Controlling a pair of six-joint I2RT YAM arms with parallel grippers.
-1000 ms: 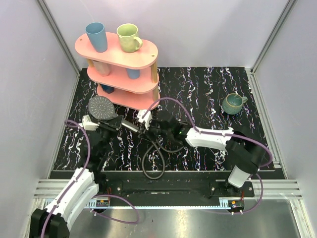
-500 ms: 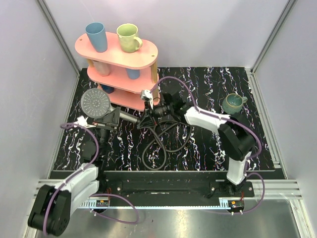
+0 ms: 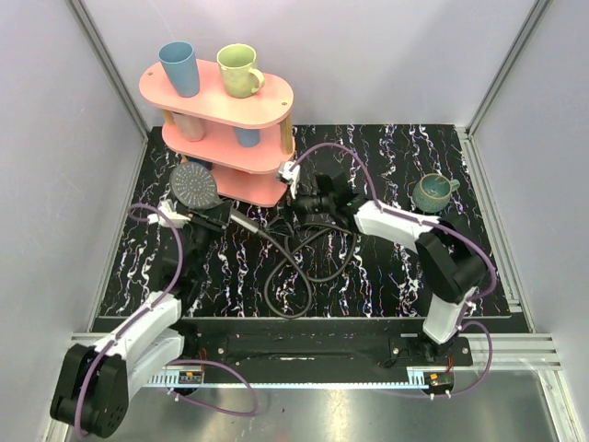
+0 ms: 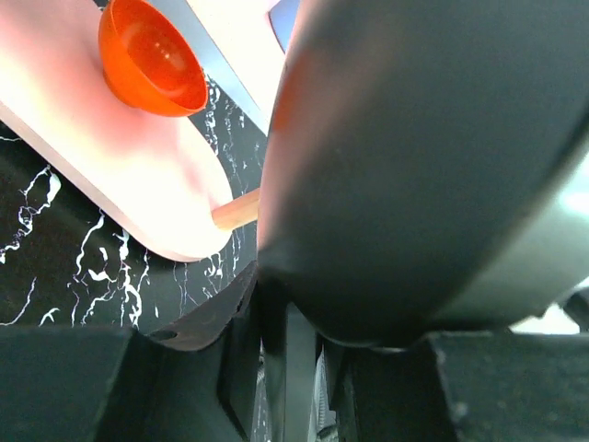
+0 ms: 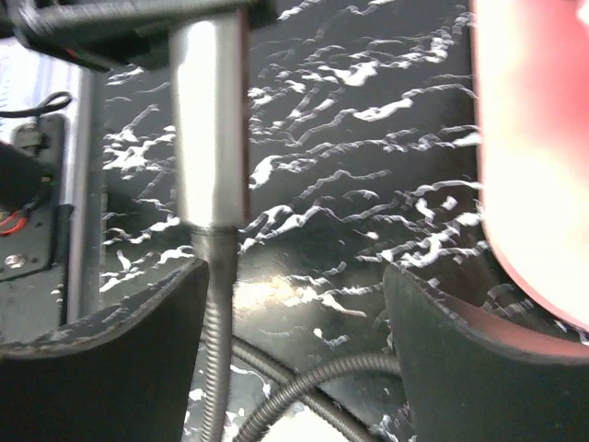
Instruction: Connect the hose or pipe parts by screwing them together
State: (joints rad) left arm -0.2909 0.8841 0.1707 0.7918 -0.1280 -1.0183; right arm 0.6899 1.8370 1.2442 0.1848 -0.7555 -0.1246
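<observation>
The dark grey shower head (image 3: 194, 187) is held off the mat, its dotted face up, with my left gripper (image 3: 213, 219) shut on its straight handle (image 3: 244, 222). In the left wrist view the head (image 4: 433, 166) fills the frame above my left gripper (image 4: 294, 345). The black coiled hose (image 3: 287, 287) joins the handle's end and loops over the mat. My right gripper (image 3: 294, 210) is open beside that joint. In the right wrist view the metal nut (image 5: 210, 120) and hose (image 5: 217, 341) run along the left finger (image 5: 120, 359), and my right gripper (image 5: 294, 350) holds nothing.
A pink three-tier shelf (image 3: 267, 92) stands at the back left, close behind both grippers, with a blue cup (image 3: 179, 66) and a green mug (image 3: 239, 69) on top. An orange cup (image 4: 152, 55) shows at it. A teal mug (image 3: 433, 191) sits at the right.
My right gripper has let go of the hose end, opened wide and drawn back to the right. The left gripper has shifted the shower head slightly right.
</observation>
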